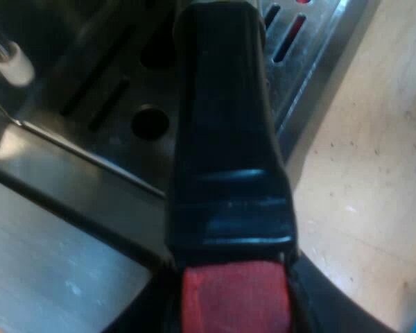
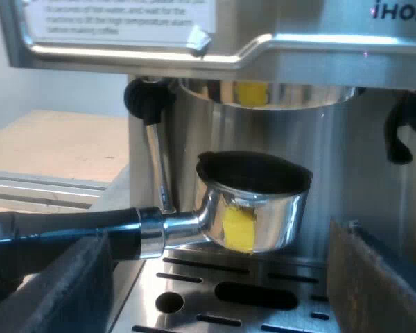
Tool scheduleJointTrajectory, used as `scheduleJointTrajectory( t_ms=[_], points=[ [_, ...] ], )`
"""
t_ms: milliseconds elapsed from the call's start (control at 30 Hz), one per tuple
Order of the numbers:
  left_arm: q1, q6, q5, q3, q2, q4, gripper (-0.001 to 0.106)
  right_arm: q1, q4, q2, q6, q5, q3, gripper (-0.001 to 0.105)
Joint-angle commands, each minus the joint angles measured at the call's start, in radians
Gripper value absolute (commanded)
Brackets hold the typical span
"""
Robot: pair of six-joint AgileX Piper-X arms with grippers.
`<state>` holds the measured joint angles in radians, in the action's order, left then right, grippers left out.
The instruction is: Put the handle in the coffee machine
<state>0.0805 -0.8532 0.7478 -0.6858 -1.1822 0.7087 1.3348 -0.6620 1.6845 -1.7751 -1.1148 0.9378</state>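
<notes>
The metal holder (image 2: 253,208) hangs level just under the espresso machine's (image 2: 312,62) round brew head, with a yellow patch on its cup. Its dark handle (image 1: 225,132) ends in red (image 1: 236,298), and it reaches out over the slotted drip tray (image 1: 111,90). My left gripper (image 1: 236,309) is shut on the handle at the red end, with a dark finger on each side. My right gripper (image 2: 215,291) stands open low in front of the drip tray (image 2: 263,305), below the holder, with nothing between its fingers.
A steam wand (image 2: 156,159) with a black knob hangs beside the holder's cup. A second black fitting (image 2: 402,128) sits at the machine's far side. A light wooden tabletop (image 1: 374,173) lies beside the tray. A label plate (image 2: 118,17) is on the machine's face.
</notes>
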Motion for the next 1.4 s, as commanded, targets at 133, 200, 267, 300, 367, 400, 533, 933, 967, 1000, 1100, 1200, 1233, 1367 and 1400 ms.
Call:
scheduleJointTrajectory(
  t_ms=[133,200,267,300,367,400,533,933,967,1000,1100,1200,1233,1367,1400],
  points=[
    [-0.004,-0.003,0.064,-0.033,-0.006,-0.04,0.0,-0.006,-0.016,-0.002,-0.01,-0.008,0.002,0.066],
    [-0.004,-0.003,0.064,-0.047,-0.017,-0.04,0.0,-0.006,-0.016,-0.002,-0.01,-0.008,0.002,0.066],
    [-0.004,-0.003,0.066,-0.06,-0.026,-0.04,0.0,-0.006,-0.016,-0.002,-0.01,-0.008,0.002,0.066],
    [-0.004,-0.003,0.069,-0.07,-0.031,-0.04,0.0,-0.006,-0.016,-0.002,-0.01,-0.008,0.002,0.066],
    [-0.004,-0.003,0.075,-0.084,-0.03,-0.04,0.0,-0.006,-0.014,-0.002,-0.01,-0.008,0.002,0.066],
    [-0.004,-0.003,0.076,-0.091,-0.03,-0.036,0.0,-0.006,-0.014,-0.002,-0.01,-0.008,0.002,0.066],
    [-0.004,-0.003,0.09,-0.096,-0.03,-0.031,0.0,-0.006,-0.014,-0.002,-0.01,-0.008,0.002,0.066],
    [-0.004,-0.003,0.097,-0.099,-0.03,-0.033,0.0,-0.006,-0.014,-0.002,-0.01,-0.008,0.002,0.066],
    [-0.004,-0.003,0.097,-0.099,-0.03,-0.033,0.0,-0.006,-0.014,-0.002,-0.01,-0.008,0.002,0.066],
    [-0.004,-0.003,0.097,-0.099,-0.03,-0.033,0.0,-0.006,-0.014,-0.002,-0.01,-0.008,0.002,0.066],
    [-0.004,-0.005,0.097,-0.104,-0.03,-0.029,0.0,-0.006,-0.014,-0.002,-0.01,-0.008,0.002,0.066],
    [-0.004,-0.012,0.097,-0.119,-0.03,-0.027,0.0,-0.006,-0.014,-0.002,-0.01,-0.008,0.002,0.066],
    [-0.004,-0.012,0.097,-0.129,-0.03,-0.025,0.0,-0.006,-0.014,-0.002,-0.01,-0.008,0.002,0.066],
    [-0.004,-0.012,0.097,-0.148,-0.03,-0.02,0.0,-0.006,-0.014,-0.002,-0.01,-0.008,0.002,0.066],
    [-0.004,-0.012,0.099,-0.163,-0.03,-0.004,0.0,-0.006,-0.014,-0.002,-0.01,-0.008,0.002,0.066]
  ],
)
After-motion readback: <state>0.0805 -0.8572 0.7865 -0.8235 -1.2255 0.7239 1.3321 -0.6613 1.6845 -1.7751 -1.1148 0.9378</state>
